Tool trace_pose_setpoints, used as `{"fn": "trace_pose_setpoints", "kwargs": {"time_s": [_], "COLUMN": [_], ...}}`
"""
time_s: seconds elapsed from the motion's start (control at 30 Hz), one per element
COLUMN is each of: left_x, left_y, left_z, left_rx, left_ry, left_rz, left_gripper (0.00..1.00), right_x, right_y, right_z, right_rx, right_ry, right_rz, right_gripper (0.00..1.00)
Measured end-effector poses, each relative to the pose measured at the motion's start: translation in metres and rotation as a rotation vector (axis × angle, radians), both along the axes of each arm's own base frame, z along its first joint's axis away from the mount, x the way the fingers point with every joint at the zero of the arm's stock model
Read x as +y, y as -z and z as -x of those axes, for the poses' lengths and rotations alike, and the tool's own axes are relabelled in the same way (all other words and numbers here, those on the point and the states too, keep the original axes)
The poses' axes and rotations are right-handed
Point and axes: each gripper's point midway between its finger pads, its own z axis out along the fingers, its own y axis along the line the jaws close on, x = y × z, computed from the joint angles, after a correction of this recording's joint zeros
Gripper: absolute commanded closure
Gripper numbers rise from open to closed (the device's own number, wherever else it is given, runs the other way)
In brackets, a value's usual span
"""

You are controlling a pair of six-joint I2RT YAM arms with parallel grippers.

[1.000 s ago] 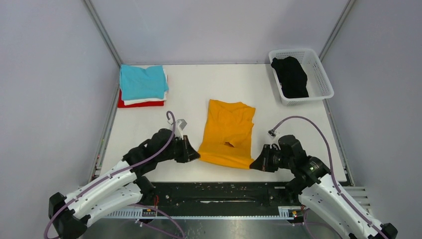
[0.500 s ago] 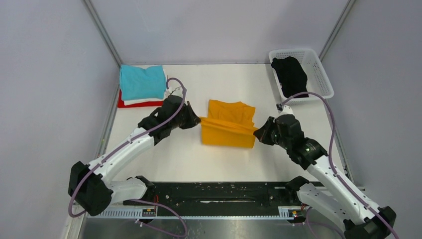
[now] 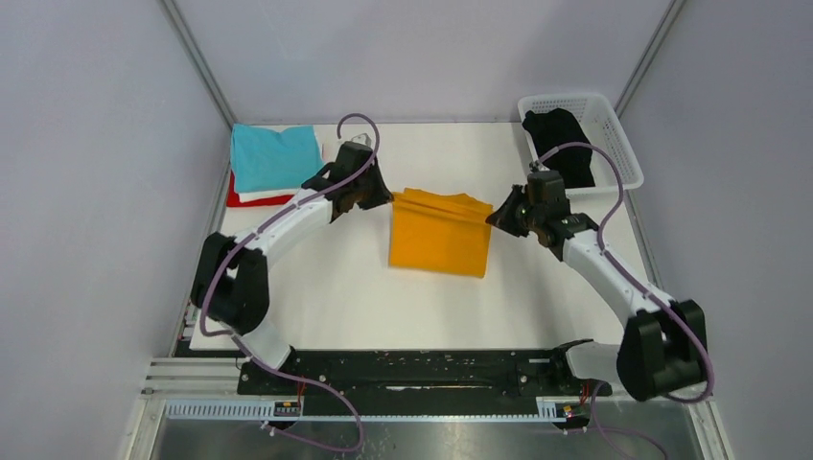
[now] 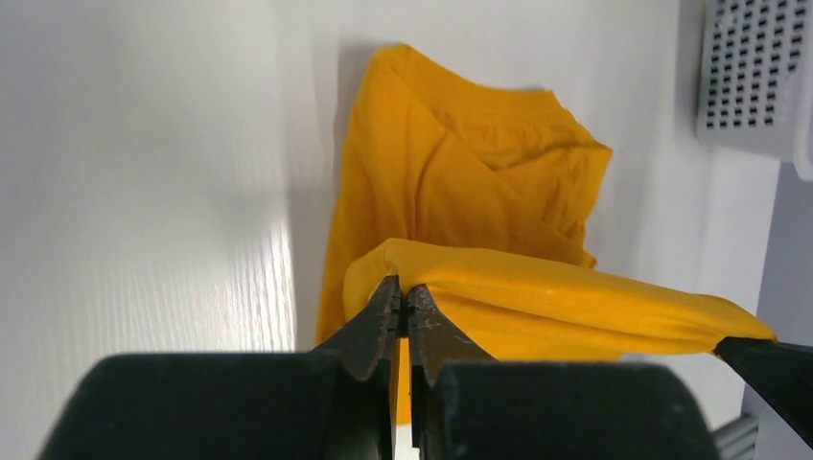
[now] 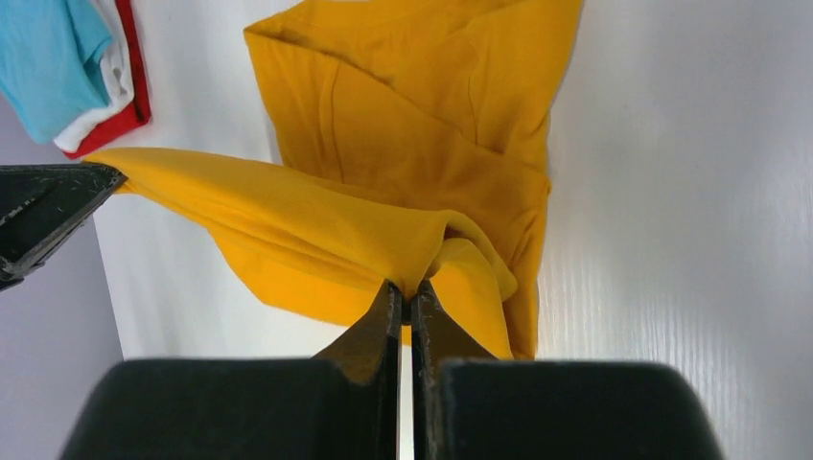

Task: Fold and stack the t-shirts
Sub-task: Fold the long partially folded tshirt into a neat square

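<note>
Mustard-orange t-shirt (image 3: 439, 235) lies at the middle of the table (image 3: 336, 287), doubled over on itself. Its upper layer is held taut by one edge between the two grippers.

Left gripper (image 3: 386, 198): jaws pinched tight on the left corner of that edge, with cloth bunched over the fingertips in the left wrist view (image 4: 401, 287).

Right gripper (image 3: 495, 217): jaws likewise clamped on the right corner (image 5: 406, 289). The lower layer of the shirt lies flat on the table beneath the stretched edge.

Surroundings:
- A folded stack sits at the far left corner, near the left gripper but apart from it. The teal t-shirt (image 3: 276, 156) is on top, the white t-shirt (image 3: 259, 195) under it and the red t-shirt (image 3: 251, 201) at the bottom.
- The white lattice basket (image 3: 625, 158) stands at the far right corner and contains the black t-shirt (image 3: 556, 134).
- The right arm's purple cable (image 3: 590, 153) arcs across the basket in the top view and partly covers the black t-shirt.
</note>
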Motion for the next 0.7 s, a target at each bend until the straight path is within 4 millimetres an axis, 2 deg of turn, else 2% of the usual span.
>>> {"fn": "trace_pose_setpoints", "kwargs": {"time_s": [0.2, 0.37, 0.47, 0.7], "left_x": [-0.004, -0.011, -0.015, -0.021], "left_y": [0.025, 0.059, 0.073, 0.080], "left_z": [-0.047, -0.080, -0.095, -0.101], "left_rx": [0.026, 0.055, 0.069, 0.075], "left_ry": [-0.020, -0.018, -0.011, 0.008], "left_rz": [-0.032, -0.068, -0.084, -0.079], "left_gripper": [1.00, 1.00, 1.00, 1.00], "right_x": [0.002, 0.003, 0.001, -0.005], "right_y": [0.028, 0.061, 0.073, 0.075], "right_z": [-0.044, -0.066, -0.077, -0.083], "right_rx": [0.069, 0.148, 0.169, 0.160], "right_ry": [0.024, 0.047, 0.062, 0.094], "right_rz": [-0.019, -0.017, -0.007, 0.013], "right_gripper": [1.00, 1.00, 1.00, 1.00]}}
